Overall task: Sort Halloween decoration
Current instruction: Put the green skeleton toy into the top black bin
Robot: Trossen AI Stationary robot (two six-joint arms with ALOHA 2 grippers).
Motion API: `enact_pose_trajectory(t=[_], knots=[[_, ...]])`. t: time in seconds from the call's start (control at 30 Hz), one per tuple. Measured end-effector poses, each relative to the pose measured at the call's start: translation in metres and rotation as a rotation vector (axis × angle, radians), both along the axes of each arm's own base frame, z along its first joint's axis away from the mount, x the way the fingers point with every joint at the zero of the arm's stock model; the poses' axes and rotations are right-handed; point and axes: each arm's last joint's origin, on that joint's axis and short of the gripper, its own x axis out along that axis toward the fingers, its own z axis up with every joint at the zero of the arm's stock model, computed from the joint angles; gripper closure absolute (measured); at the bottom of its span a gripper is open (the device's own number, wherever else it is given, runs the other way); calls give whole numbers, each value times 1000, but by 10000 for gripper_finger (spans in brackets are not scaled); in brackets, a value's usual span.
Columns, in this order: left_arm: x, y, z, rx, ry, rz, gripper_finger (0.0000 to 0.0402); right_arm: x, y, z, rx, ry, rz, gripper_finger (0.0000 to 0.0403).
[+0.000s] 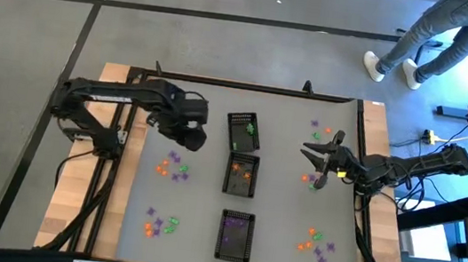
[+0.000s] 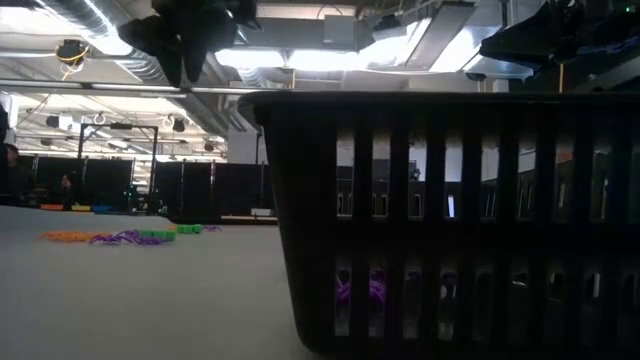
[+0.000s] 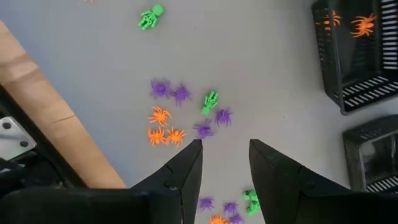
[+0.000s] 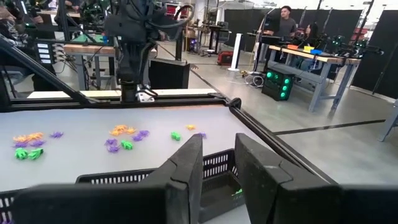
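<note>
- Three black mesh trays stand in a column down the middle of the desk: the far tray at 12 o'clock holds green pieces, the middle tray holds orange ones, and the near tray at 6 o'clock holds purple ones.
- By that showing the sort goes by colour and is begun, but each tray carries only a few trinkets.
- Most of the Halloween decoration is unsorted, in mixed orange, green and purple clusters on the desk: one cluster at 9 o'clock of the middle tray, another at 8 o'clock, a third at 4 o'clock, a fourth at 2 o'clock, a fifth at 3 o'clock, and a sixth at 10 o'clock.
- In the left wrist view the pieces read as spiders in purple and orange and small green skeleton figures.
- The left end effector hovers above the 9 o'clock cluster, its fingers parted with a clear gap and nothing between them.
- The right end effector sits at 3 o'clock of the trays, pointed across the desk toward them; its fingers stand slightly apart and I see nothing gripped.
- My judgement: the job is early, well under half done, with six clusters left to pick through piece by piece.
</note>
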Motion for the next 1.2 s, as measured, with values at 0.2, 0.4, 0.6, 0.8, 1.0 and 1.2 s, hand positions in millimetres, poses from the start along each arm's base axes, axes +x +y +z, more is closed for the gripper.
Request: enact_pose_trajectory(t=[0.2, 0.4, 0.6, 0.8, 1.0, 1.2], knots=[[-17, -8, -12, 22, -159, -24, 278, 0, 0, 3, 11, -28, 7, 310], [-26, -8, -36, 35, -305, -22, 278, 1, 2, 6, 52, -71, 72, 310], [-28, -8, -42, 36, -334, -19, 278, 0, 0, 10, 22, -104, 7, 310], [-26, -8, -41, 8, -357, 8, 278, 0, 0, 15, 70, -129, 11, 310], [-26, -8, -41, 31, -354, 40, 278, 4, 2, 39, 90, 69, 16, 311], [-25, -8, -41, 32, -361, 39, 278, 4, 3, 61, 214, 420, -60, 311]])
